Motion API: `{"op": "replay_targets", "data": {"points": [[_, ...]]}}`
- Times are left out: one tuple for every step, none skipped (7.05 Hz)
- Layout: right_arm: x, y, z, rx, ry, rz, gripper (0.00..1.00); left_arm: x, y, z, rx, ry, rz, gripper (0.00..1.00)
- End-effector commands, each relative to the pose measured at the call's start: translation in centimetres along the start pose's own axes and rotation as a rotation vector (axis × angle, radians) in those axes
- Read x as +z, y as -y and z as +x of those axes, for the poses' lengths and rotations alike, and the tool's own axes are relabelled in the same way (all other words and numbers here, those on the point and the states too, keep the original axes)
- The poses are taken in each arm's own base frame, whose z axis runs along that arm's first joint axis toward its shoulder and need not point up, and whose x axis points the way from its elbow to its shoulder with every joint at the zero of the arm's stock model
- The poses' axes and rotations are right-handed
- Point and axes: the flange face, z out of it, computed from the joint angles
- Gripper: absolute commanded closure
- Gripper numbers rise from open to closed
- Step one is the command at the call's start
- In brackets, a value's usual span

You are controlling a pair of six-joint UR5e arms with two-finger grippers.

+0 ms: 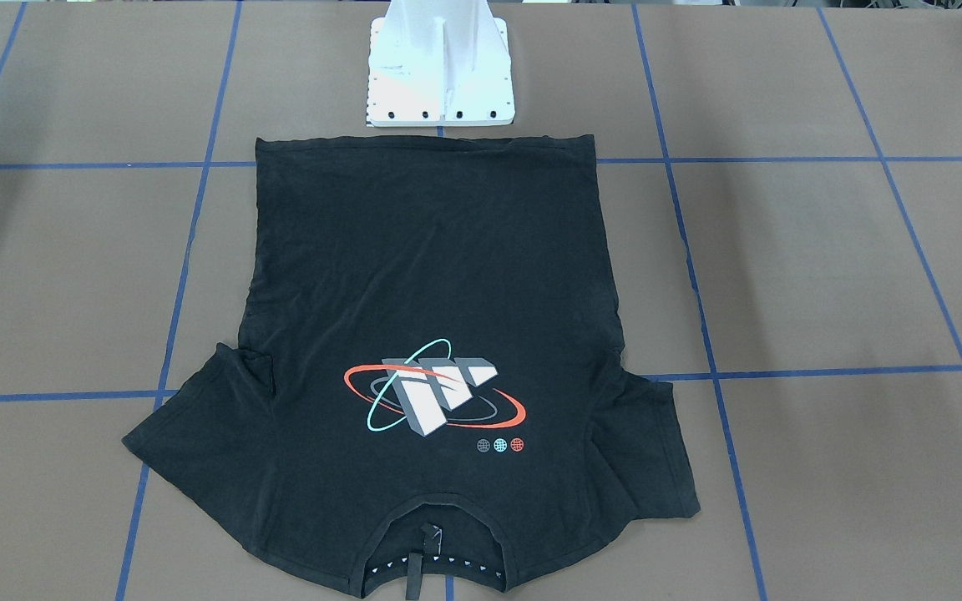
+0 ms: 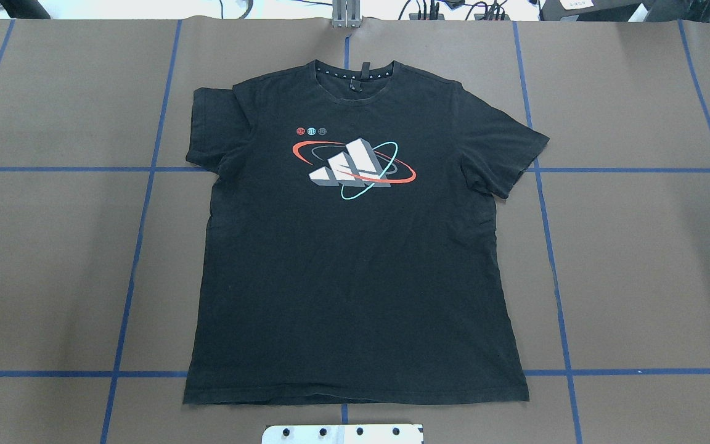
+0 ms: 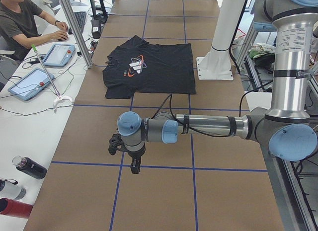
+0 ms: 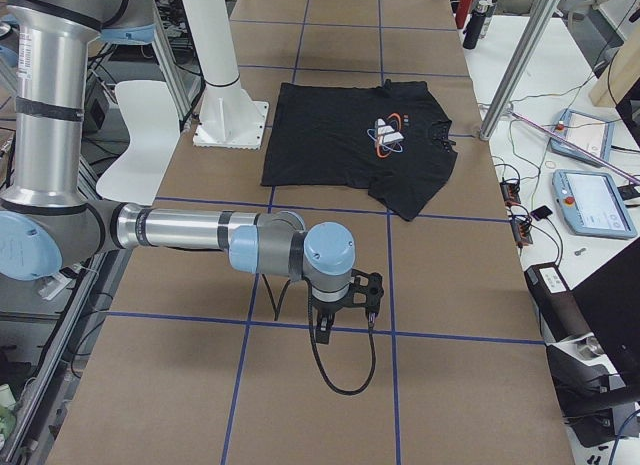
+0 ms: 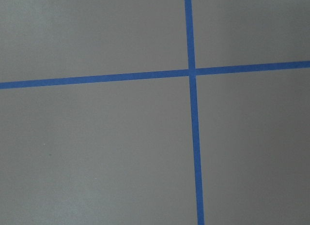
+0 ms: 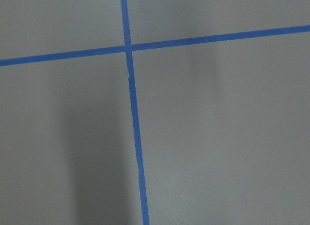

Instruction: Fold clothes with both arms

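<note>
STEP: first fold not yet begun | T-shirt (image 2: 355,259): flat, print up, middle of tabletop (image 2: 638,277), hem by robot-side edge, collar toward far edge | left gripper (image 3: 135,167), right gripper (image 4: 325,333): hover near opposite end edges, well apart from shirt; finger spread cannot be told | NEXT: probably both reach matching shirt edges.

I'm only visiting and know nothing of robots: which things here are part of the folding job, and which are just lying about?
Part of the job: black T-shirt; left arm; right arm.
Just around: white pedestal base; tablets; bottles; seated operator.
</note>
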Motion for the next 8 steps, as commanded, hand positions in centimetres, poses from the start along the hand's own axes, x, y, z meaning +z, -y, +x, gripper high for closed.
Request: {"op": "replay_targets", "data": {"points": [[-0.2,0.3,-0.2,-0.004,0.001,0.004,0.0,-0.1,0.1,0.1,0.002,0.0,0.002,0.0],[-0.2,0.3,-0.3,-0.006,0.004,0.005,0.0,-0.2,0.2,0.2,0.004,-0.001,0.004,0.0],[-1.0,1.4,-1.0,-0.022,0.003,0.022,0.0,-1.4,1.7,1.3,0.028,0.001,0.032,0.0],[-2.2,3.3,-2.4,-0.038,0.01,0.045,0.0,-3.3,4.0,3.0,0.066,0.004,0.07,0.0],[-2.5,5.2,-4.2,-0.072,0.002,0.053,0.0,-4.9,6.1,4.6,0.093,0.003,0.101,0.0],[-2.4,6.6,-6.7,-0.105,0.002,0.052,0.0,-6.6,7.7,6.2,0.124,-0.016,0.131,0.0],[-3.0,7.8,-8.4,-0.073,0.01,0.065,0.0,-7.5,8.9,7.4,0.151,-0.045,0.154,0.0],[-4.4,10.7,-12.8,-0.077,0.019,0.093,0.0,-7.6,9.7,8.0,0.216,-0.057,0.21,0.0]]}}
